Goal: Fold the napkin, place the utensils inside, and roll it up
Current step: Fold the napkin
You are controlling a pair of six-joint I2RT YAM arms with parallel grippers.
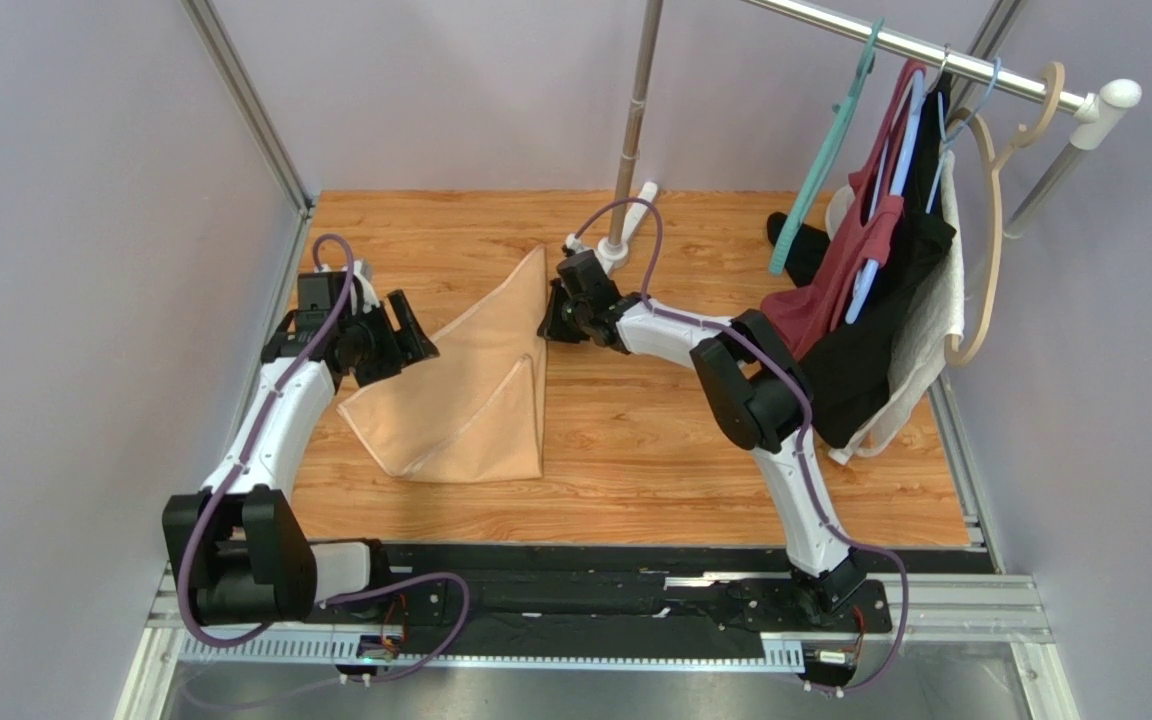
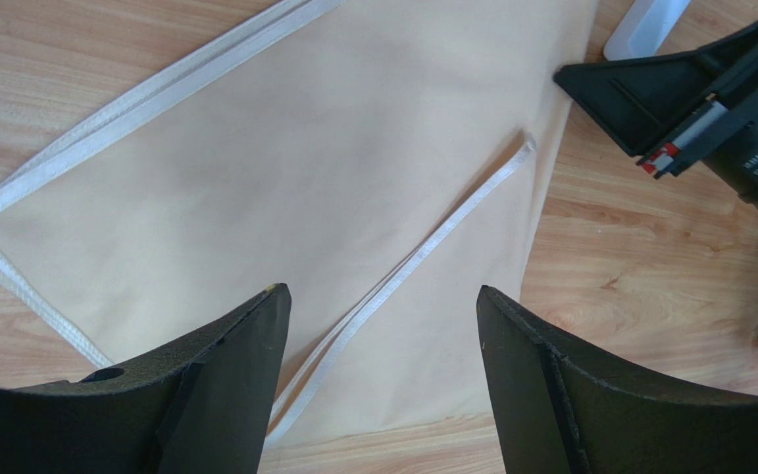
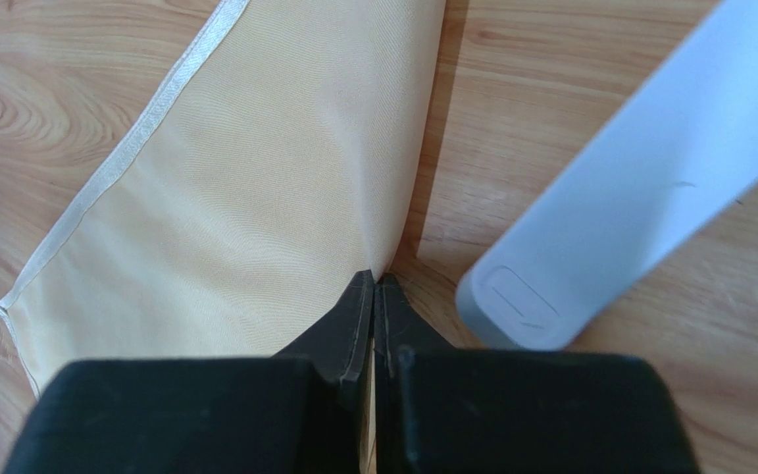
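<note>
The peach-tan napkin (image 1: 462,398) lies partly folded on the wooden table, with its right edge drawn up toward the far side. My right gripper (image 1: 555,315) is shut on that raised edge. In the right wrist view the closed gripper (image 3: 375,286) pinches the fold of the napkin (image 3: 254,188). My left gripper (image 1: 409,333) is open at the napkin's left side. In the left wrist view the gripper (image 2: 383,296) hovers over the napkin (image 2: 304,148) and its white hems, holding nothing. The right gripper also shows in that view (image 2: 709,89). The spoon is out of view.
A metal pole (image 1: 635,120) stands on a white foot (image 1: 630,225) just behind the right gripper; the foot also shows in the right wrist view (image 3: 640,188). A rack of garments on hangers (image 1: 883,300) crowds the right side. Grey walls and frame posts enclose the table.
</note>
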